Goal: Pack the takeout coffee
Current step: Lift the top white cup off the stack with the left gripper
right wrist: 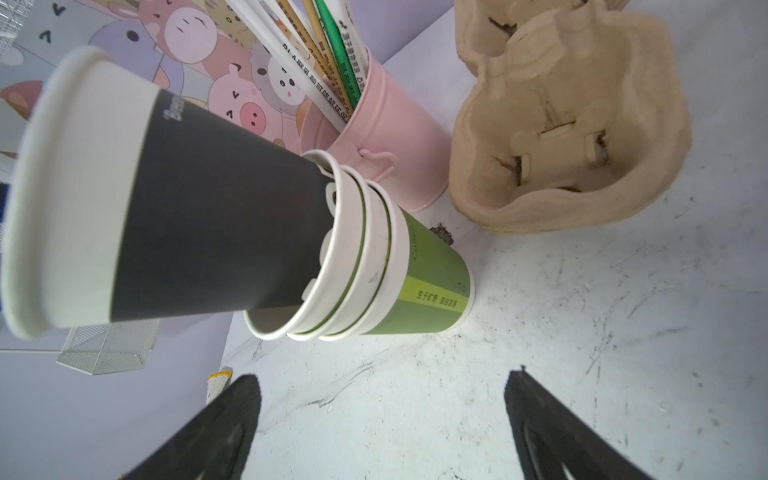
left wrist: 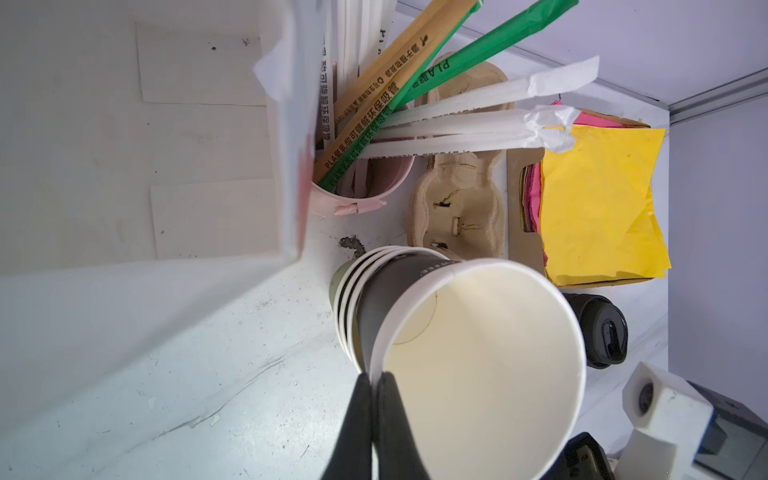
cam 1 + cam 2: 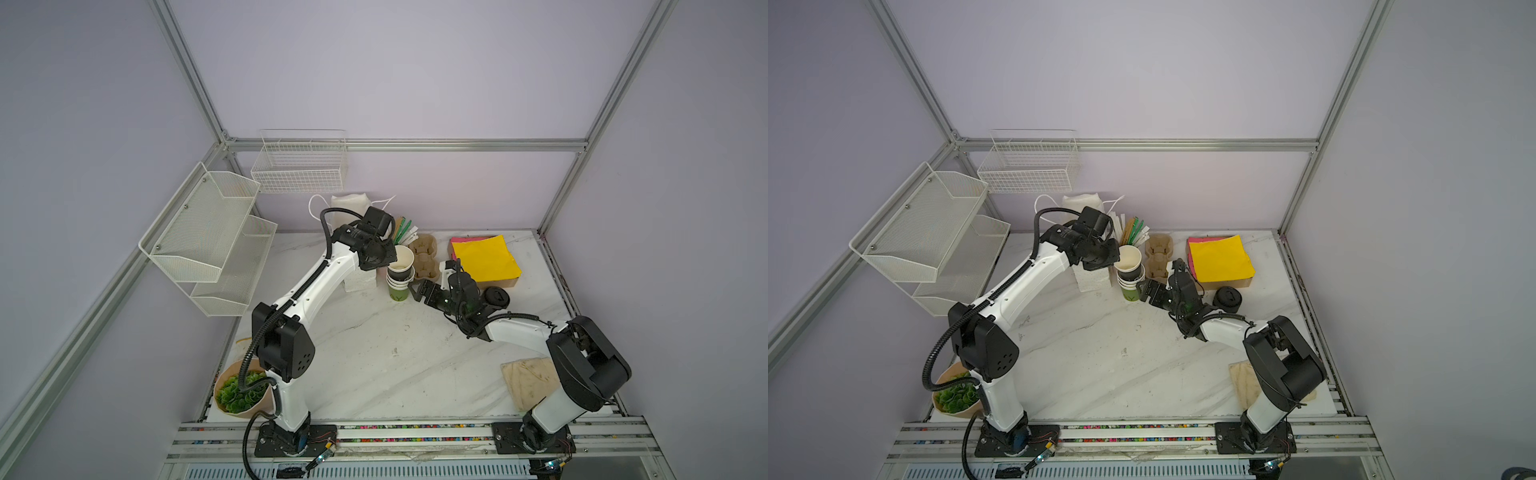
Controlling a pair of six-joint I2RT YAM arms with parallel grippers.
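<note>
Left wrist view: left tool [image 2: 376,380] clenched on the rim of the paper cup [image 2: 478,353], one finger inside the cream wall and one outside. The grip sits at the lower middle of the frame.
Cup: dark outer wall, white band under the rim, no lid on. Its open mouth fills the lower right of that frame.
Cup position: in the right wrist view it leans toward the left of the frame. Its base sits inside the mouth of the nested green cups [image 1: 415,282], so it is not free of them.
Stack: stands on the desk [image 3: 374,353], near the middle of both top views, just beside the pulp carrier [image 1: 561,124] and the pink cup of straws [image 1: 386,137].
Right tool [image 1: 384,376]: released, jaws spread wide, nothing between them. It is raised near the height of the green cups' rims and apart from the stack.
Lid: black lid [image 3: 1228,298] on the desk right of the stack, beside the right arm's wrist. It tops a black cylinder; whether that is more lids or a cup, cannot tell.
Bag: white bag [image 3: 349,202] at the back wall, behind the left arm.
Step in hand (judgement): separating one cup from the stack. This is early in the task, with the lid off and the carrier empty.
Next move (judgement): a lift along the stack's axis. The lean suggests the cup could drag the green cups up or tip them, so closing the right tool on the lowest green cup to pin it looks sensible. The rim grip is thin, and the paper may crease if pulled sideways.
</note>
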